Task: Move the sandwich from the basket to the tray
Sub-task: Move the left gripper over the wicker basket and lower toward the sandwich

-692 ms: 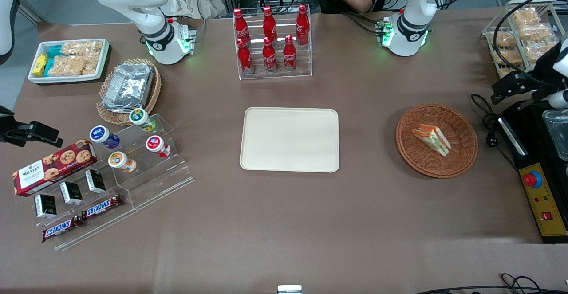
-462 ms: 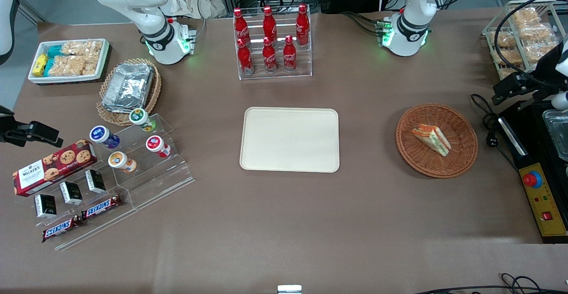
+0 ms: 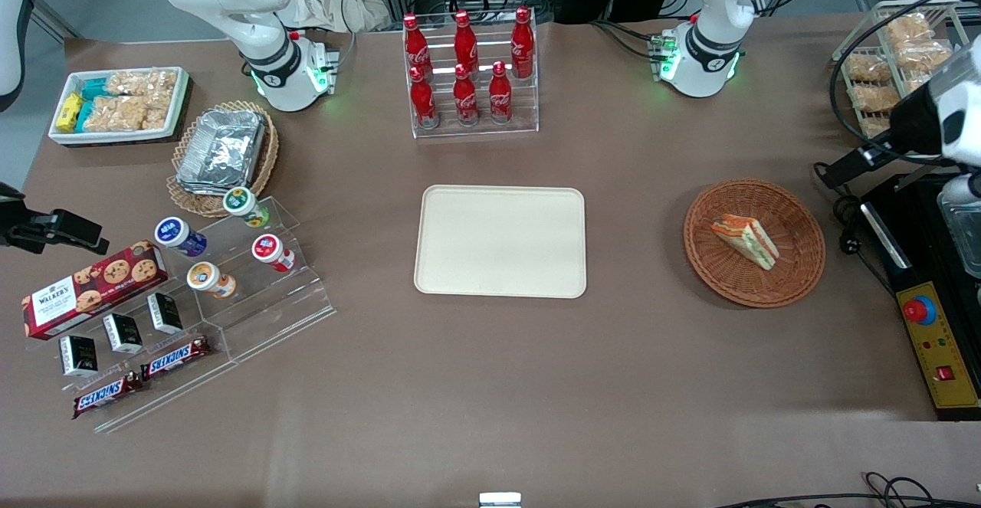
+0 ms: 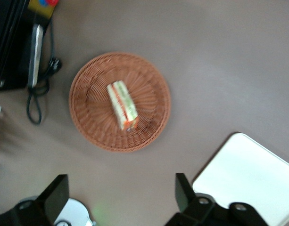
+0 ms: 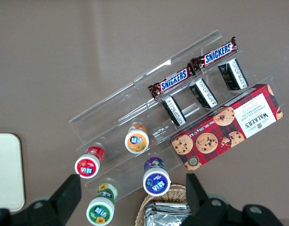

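Note:
The sandwich (image 3: 745, 241) is a triangular wedge with orange and green filling. It lies in the round reddish-brown wicker basket (image 3: 709, 267), toward the working arm's end of the table. The cream tray (image 3: 500, 241) sits flat at mid-table with nothing on it. My left gripper (image 3: 843, 163) hangs above the table beside the basket, a little farther from the front camera than the basket. In the left wrist view the gripper (image 4: 120, 179) is open and holds nothing, well above the sandwich (image 4: 122, 104), the basket (image 4: 90, 129) and a corner of the tray (image 4: 248, 174).
A black control box (image 3: 931, 339) with a red button and a coiled black cable (image 3: 843, 221) lie beside the basket. A clear rack of red cola bottles (image 3: 467, 71) stands farther back than the tray. Snack racks, a foil-tray basket and boxes fill the parked arm's end.
My left arm has moved only a little. A person's hand at the table's back edge is gone.

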Controlling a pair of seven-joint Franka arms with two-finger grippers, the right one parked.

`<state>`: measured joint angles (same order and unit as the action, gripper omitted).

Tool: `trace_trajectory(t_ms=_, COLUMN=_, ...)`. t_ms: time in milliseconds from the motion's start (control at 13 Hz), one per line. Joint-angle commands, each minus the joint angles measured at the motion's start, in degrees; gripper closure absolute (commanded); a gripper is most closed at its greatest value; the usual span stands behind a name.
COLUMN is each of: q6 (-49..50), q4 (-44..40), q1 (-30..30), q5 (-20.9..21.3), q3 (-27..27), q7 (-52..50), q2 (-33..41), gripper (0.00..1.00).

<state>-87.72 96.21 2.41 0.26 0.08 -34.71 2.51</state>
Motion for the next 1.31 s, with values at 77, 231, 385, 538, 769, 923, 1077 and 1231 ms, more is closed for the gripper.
trace_trajectory(t_ms=77, q6=-11.0, q4=17.0, q1=0.0, q5=4.4, q3=-1.7, q7=-8.2, q2=6.1, gripper=0.00)
trace_trajectory(t_ms=231, q6=-18.0, q4=25.1, q1=-0.2, q5=4.4, q3=-1.6, q7=-11.2, q2=7.9, gripper=0.00)
trace_trajectory(t_ms=385, q6=-24.9, q4=31.2, q1=-0.4, q5=4.5, q3=-1.6, q7=-14.2, q2=8.6, gripper=0.00)
trace_trajectory(t_ms=538, q6=-29.1, q4=34.0, q1=-0.5, q5=4.5, q3=-1.5, q7=-15.9, q2=7.2, gripper=0.00)
trace_trajectory(t_ms=769, q6=-39.8, q4=40.7, q1=-0.6, q5=4.3, q3=-0.2, q7=-16.3, q2=5.9, gripper=0.00)
trace_trajectory(t_ms=923, q6=-43.4, q4=42.0, q1=-0.6, q5=4.3, q3=0.4, q7=-17.0, q2=4.2, gripper=0.00)
trace_trajectory(t_ms=1077, q6=-48.4, q4=43.5, q1=-0.6, q5=4.1, q3=0.5, q7=-18.4, q2=1.8, gripper=0.00)
trace_trajectory(t_ms=1231, q6=-54.5, q4=45.3, q1=-0.5, q5=4.1, q3=0.5, q7=-22.2, q2=-1.0, gripper=0.00)
